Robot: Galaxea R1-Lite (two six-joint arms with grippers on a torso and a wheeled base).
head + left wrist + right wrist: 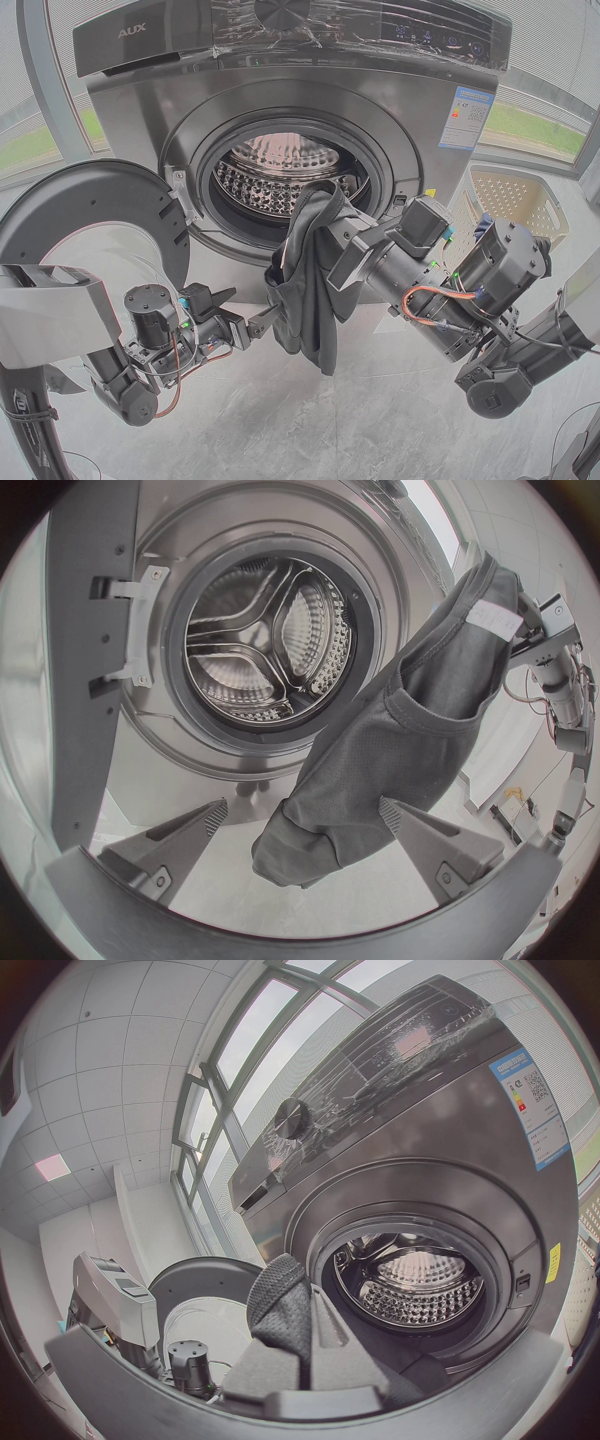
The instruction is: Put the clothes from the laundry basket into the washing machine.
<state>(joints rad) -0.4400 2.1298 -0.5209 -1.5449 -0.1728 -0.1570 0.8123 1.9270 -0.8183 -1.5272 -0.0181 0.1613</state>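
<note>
Head view: washing machine (300,94), door (94,206) swung open to the left. Right gripper (334,228), fingers pinching a dark grey garment (309,281) that hangs before the drum (281,175) opening. Left gripper (247,306) lower, fingers spread, just beside the garment. Laundry basket (519,200) right of the machine.
Left wrist view: garment dangles beyond the spread fingers (206,817), drum behind.
Right wrist view: fingers clamped on a garment fold, drum beyond.
</note>
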